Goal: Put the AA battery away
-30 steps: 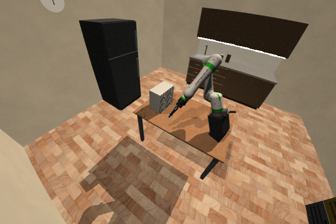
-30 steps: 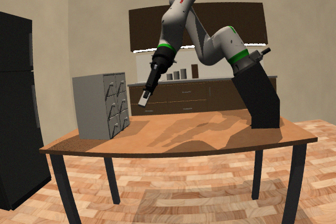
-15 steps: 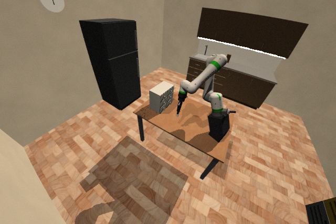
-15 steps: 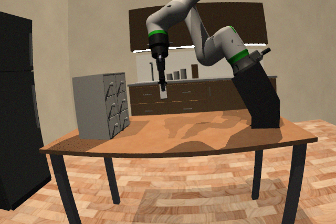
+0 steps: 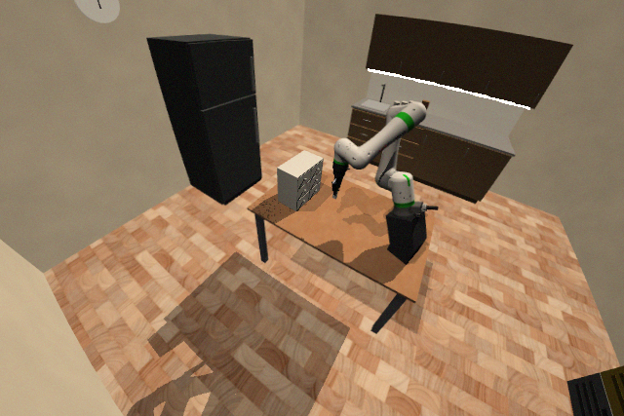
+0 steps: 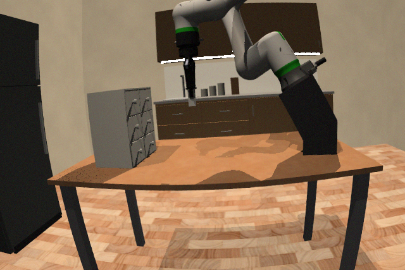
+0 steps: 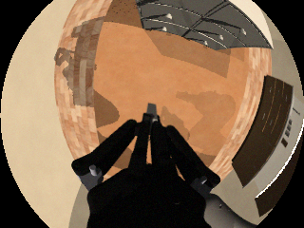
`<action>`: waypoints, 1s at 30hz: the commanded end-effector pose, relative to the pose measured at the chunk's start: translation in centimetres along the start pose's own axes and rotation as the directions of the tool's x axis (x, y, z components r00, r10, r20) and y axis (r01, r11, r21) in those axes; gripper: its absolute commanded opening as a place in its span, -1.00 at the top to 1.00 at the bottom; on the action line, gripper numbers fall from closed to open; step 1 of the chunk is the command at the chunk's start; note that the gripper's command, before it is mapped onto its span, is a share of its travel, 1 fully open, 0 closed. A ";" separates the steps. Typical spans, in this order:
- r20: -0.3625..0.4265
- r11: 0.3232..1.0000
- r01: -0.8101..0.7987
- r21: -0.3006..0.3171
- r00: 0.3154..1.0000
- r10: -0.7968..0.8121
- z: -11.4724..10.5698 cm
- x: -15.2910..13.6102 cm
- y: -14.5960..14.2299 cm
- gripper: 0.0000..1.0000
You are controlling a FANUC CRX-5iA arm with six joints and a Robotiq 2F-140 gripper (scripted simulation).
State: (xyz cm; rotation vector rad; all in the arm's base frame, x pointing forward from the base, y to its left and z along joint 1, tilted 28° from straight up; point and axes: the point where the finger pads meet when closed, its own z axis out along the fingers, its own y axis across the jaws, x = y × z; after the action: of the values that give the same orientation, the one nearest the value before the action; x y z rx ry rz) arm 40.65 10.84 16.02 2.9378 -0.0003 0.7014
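Observation:
The small grey chest [image 5: 288,191] [image 6: 109,129] [image 7: 190,9] stands upright at the table's left end. Its drawers are in two columns of three, each with a handle, and all look pushed in. Their contents are hidden. My gripper [image 5: 334,195] [image 6: 192,100] [image 7: 150,109] is shut, with its fingertips together and no object seen between them. It points down, high above the table and out in front of the drawer fronts, clear of the chest. I cannot make out an AA battery on the table in any view.
The wooden table [image 5: 322,230] [image 6: 183,175] [image 7: 138,62] carries the chest and the arm's black base [image 5: 406,235] [image 6: 319,129] at its right end. Shadows of the arm fall across the table top. A black fridge [image 5: 221,139] [image 6: 23,129] stands beyond the table's left end.

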 end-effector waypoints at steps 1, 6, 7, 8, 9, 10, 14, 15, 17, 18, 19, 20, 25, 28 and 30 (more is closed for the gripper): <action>-0.002 1.000 0.000 0.000 1.000 0.000 -0.1 0.0 0.0 1.00; -0.002 1.000 0.000 0.000 1.000 0.000 -0.1 0.0 0.0 1.00; -0.002 1.000 0.000 0.000 1.000 0.000 -0.1 0.0 0.0 1.00; -0.002 1.000 0.000 0.000 1.000 0.000 -0.1 0.0 0.0 1.00; -0.002 1.000 0.000 0.000 1.000 0.000 -0.1 0.0 0.0 1.00; -0.002 1.000 0.000 0.000 1.000 0.000 -0.1 0.0 0.0 -1.00; -0.002 1.000 0.000 0.000 1.000 0.000 -0.1 0.0 0.0 -1.00; -0.002 1.000 0.000 0.000 1.000 0.000 -0.1 0.0 0.0 -1.00; -0.002 1.000 0.000 0.000 1.000 0.000 -0.1 0.0 0.0 -1.00; -0.002 1.000 0.000 0.000 1.000 0.000 -0.1 0.0 0.0 -1.00; -0.002 1.000 0.000 0.000 1.000 0.000 -0.1 0.0 0.0 -1.00; -0.002 1.000 0.000 0.000 1.000 0.000 -0.1 0.0 0.0 -1.00; -0.002 1.000 0.000 0.000 1.000 0.000 -0.1 0.0 0.0 -1.00; -0.002 1.000 0.000 0.000 1.000 0.000 -0.1 0.0 0.0 -1.00; -0.002 1.000 0.000 0.000 1.000 0.000 -0.1 0.0 0.0 -1.00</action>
State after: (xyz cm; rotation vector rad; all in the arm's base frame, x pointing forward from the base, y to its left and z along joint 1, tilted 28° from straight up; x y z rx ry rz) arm 40.62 10.82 16.08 2.9374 -0.0005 0.7033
